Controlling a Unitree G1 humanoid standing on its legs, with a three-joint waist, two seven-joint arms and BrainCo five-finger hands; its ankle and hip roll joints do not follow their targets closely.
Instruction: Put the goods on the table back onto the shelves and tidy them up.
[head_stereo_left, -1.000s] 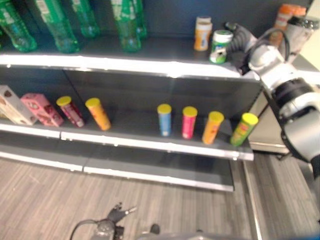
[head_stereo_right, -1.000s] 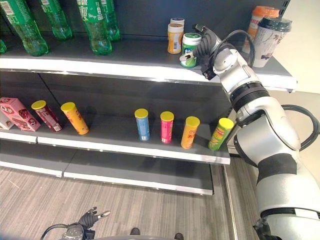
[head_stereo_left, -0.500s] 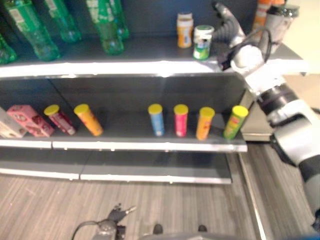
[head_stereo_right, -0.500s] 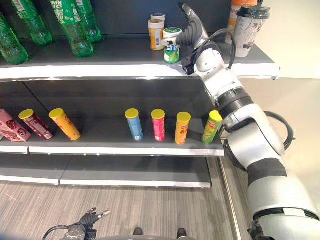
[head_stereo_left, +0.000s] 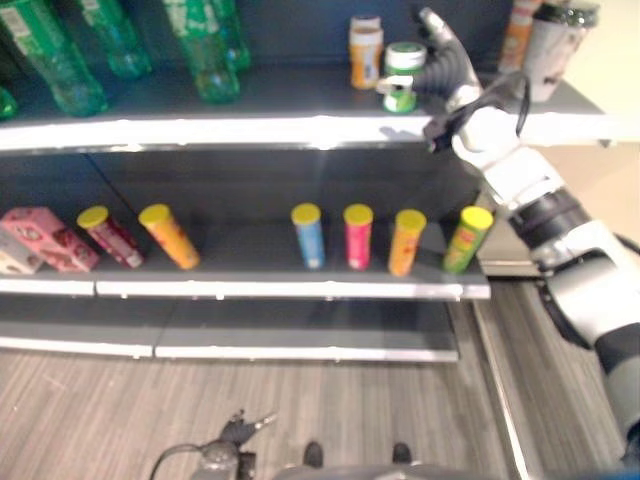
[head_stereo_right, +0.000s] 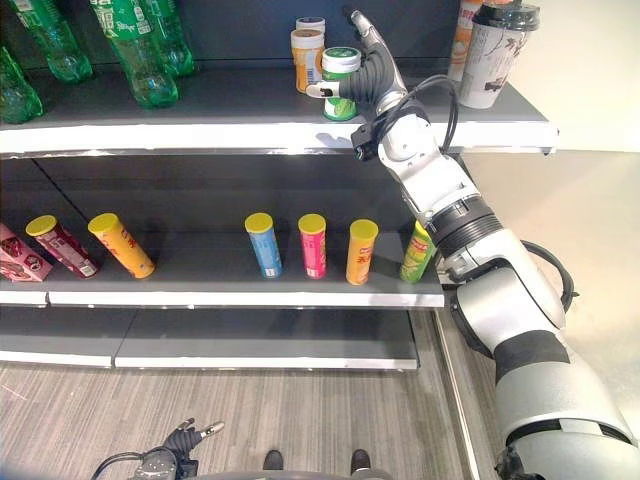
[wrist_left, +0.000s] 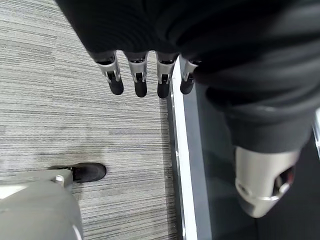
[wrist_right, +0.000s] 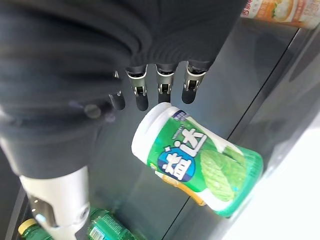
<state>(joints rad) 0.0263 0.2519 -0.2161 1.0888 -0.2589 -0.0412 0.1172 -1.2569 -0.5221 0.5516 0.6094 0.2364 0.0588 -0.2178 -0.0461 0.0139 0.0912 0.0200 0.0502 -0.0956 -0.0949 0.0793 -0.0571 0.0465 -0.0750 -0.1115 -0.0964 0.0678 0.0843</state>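
Note:
A green-and-white jar (head_stereo_right: 339, 84) with a white lid stands upright on the top shelf (head_stereo_right: 250, 130), next to an orange jar (head_stereo_right: 307, 55). My right hand (head_stereo_right: 372, 72) is right beside the green jar (wrist_right: 200, 170), on its right. The fingers (wrist_right: 163, 89) are straight beside the lid and the thumb (head_stereo_right: 318, 90) reaches across the jar's front. Nothing is curled round the jar, so the hand is open. My left hand (head_stereo_right: 185, 440) hangs low over the floor, its fingers (wrist_left: 137, 75) straight and holding nothing.
Green bottles (head_stereo_right: 130, 50) stand at the left of the top shelf and two lidded cups (head_stereo_right: 495, 55) at its right end. The middle shelf (head_stereo_right: 230, 297) carries a row of yellow-lidded tubes (head_stereo_right: 312, 245) and a pink box (head_stereo_left: 45, 235) at far left.
The green jar still stands upright on the top shelf with the fingers straight beside it. The head camera has shifted.

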